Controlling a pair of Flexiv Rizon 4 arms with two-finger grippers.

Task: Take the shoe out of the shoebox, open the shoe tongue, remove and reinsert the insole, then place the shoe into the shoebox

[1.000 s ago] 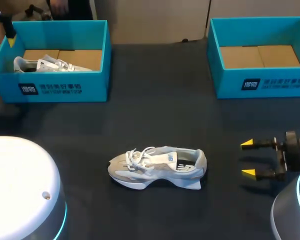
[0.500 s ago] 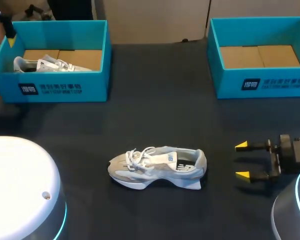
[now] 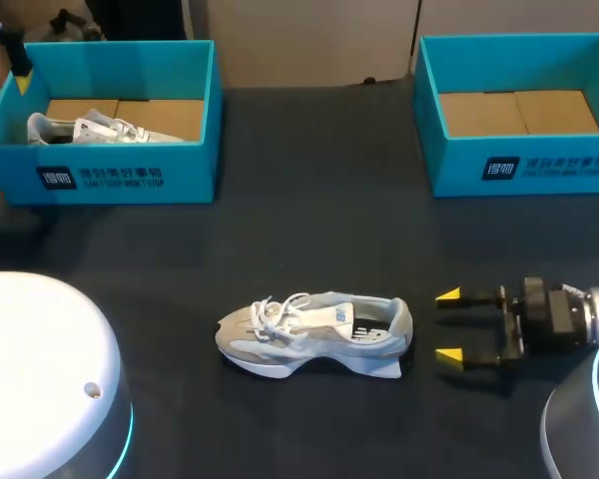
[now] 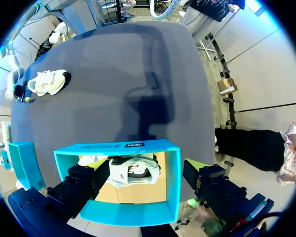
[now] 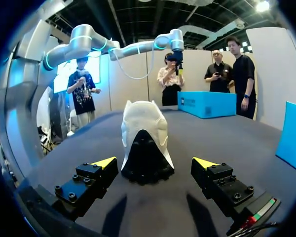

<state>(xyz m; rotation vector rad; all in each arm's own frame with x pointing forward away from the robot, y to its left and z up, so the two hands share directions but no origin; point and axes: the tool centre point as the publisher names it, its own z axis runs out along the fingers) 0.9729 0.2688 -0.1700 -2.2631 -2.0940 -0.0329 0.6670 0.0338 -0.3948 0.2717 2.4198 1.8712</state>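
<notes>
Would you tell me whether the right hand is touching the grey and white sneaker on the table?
Apart. The head view shows bare table between the right hand and the heel of the grey and white sneaker.

Robot manipulation lab or test bench, by our reading; our two arms work one table (image 3: 309, 215) covered in plain dark cloth; our left arm (image 3: 40, 369) shows a broad white housing edged with a glowing cyan ring, and our right arm (image 3: 569, 319) a dark metal wrist; our right gripper (image 3: 448, 325) has bright yellow finger tips, spread apart; the layout looks staged: a teal left shoebox (image 3: 130, 180) and a matching right shoebox (image 3: 539, 170) at the far corners; one pale shoe (image 3: 314, 331) upright mid-table; a second shoe (image 3: 90, 128) in the left shoebox.
</notes>
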